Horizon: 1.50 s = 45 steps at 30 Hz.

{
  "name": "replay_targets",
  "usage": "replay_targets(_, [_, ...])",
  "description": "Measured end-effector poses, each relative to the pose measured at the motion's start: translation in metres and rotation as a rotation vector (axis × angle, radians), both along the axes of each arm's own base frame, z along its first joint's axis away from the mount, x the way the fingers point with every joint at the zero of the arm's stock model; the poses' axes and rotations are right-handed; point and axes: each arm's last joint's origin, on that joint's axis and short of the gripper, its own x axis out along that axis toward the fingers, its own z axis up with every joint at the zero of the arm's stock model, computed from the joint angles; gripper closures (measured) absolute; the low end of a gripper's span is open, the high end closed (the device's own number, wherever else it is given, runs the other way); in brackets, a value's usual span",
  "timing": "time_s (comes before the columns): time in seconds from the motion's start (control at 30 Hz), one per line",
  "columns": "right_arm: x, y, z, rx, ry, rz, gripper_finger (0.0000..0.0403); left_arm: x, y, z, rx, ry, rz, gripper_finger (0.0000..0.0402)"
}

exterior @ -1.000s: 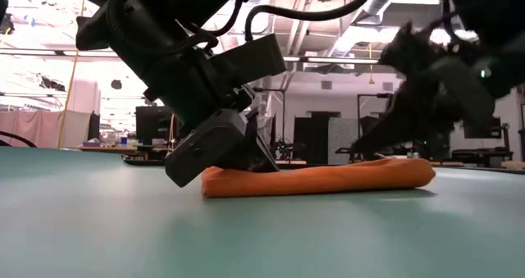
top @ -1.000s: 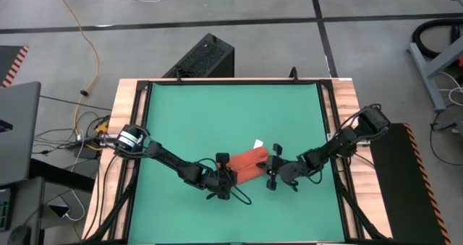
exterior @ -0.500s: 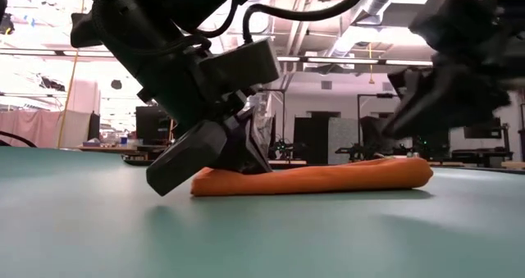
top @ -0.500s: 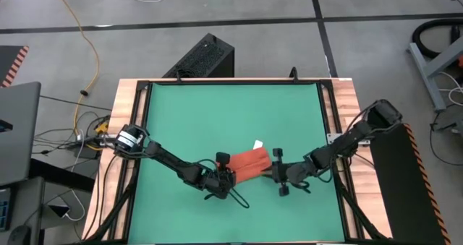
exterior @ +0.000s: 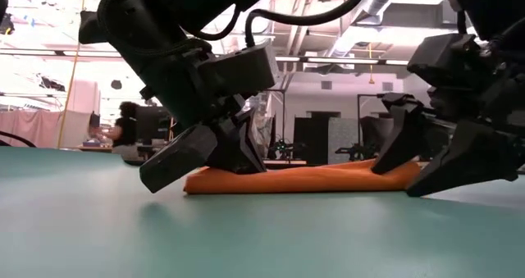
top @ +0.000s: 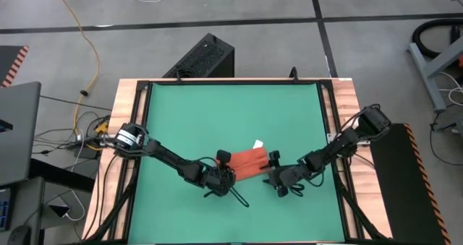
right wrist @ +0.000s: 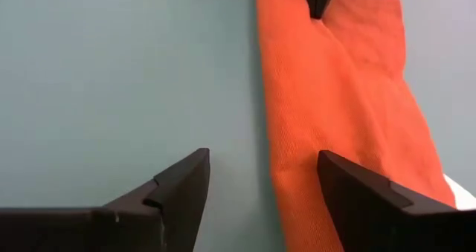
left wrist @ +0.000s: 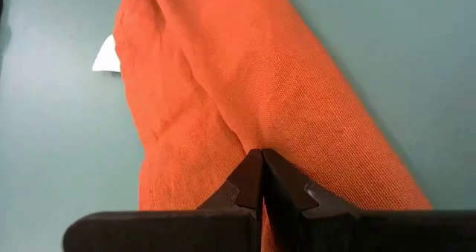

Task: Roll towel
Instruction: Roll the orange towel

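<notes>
The orange-red towel [top: 249, 162] lies folded into a flat, long band on the green table [top: 231, 108], a little near of the middle, with its white tag [top: 257, 144] at its far edge. My left gripper [top: 228, 171] is shut at the towel's left end [exterior: 201, 180]. My right gripper [top: 275, 174] stands open at the towel's right end [exterior: 406, 175]. One of its fingers [right wrist: 357, 196] is over the cloth and the other [right wrist: 178, 192] is over bare table. My left gripper has its shut fingertips [left wrist: 262, 163] on the towel's top layer near the left end, where a crease [left wrist: 223, 111] runs into them. The fingers slant down from the table's left. The towel lies flat on the table. My right gripper: I cannot tell whether its finger touches the cloth.
A wooden frame [top: 130, 129] borders the table. A black box [top: 206, 57] stands on the floor beyond the far edge. Cables [top: 87, 133] and a laptop [top: 18, 129] lie to the left. A person [exterior: 123, 126] shows in the room behind.
My right gripper has opened wide. It drew back from the towel's right end toward the near right, then came back to it. My left gripper has gone a little toward the table's left edge, but the towel has stayed about where it was, lying flat.
</notes>
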Motion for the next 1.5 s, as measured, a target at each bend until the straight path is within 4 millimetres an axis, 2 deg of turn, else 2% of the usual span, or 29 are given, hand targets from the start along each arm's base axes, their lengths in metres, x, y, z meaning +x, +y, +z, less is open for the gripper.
replay_targets(0.37, [-0.003,-0.007,0.012,-0.111,0.0,0.024,0.0129,0.002,0.011,-0.002,-0.002,0.041,-0.01,0.0401])
replay_targets(0.67, [0.0,-0.023,-0.011,-0.137,0.096,-0.037,0.0129,0.003,0.014,-0.002,-0.003,0.067,-0.059,0.0401])
replay_targets(0.8, [-0.004,-0.032,-0.021,-0.074,0.095,-0.097,0.0135,0.003,0.015,-0.002,-0.004,0.072,-0.067,0.0401])
replay_targets(0.93, [-0.012,-0.036,-0.026,-0.025,0.072,-0.147,0.0175,0.003,0.015,-0.002,-0.004,0.071,-0.076,0.0401])
replay_targets(1.33, [-0.018,-0.04,-0.03,-0.022,0.064,-0.212,0.0373,0.005,0.015,-0.002,-0.023,0.064,-0.091,0.0401])
replay_targets(1.5, [-0.016,-0.037,-0.025,0.148,0.076,-0.214,0.0374,0.005,0.015,-0.002,-0.031,0.062,-0.091,0.0401])
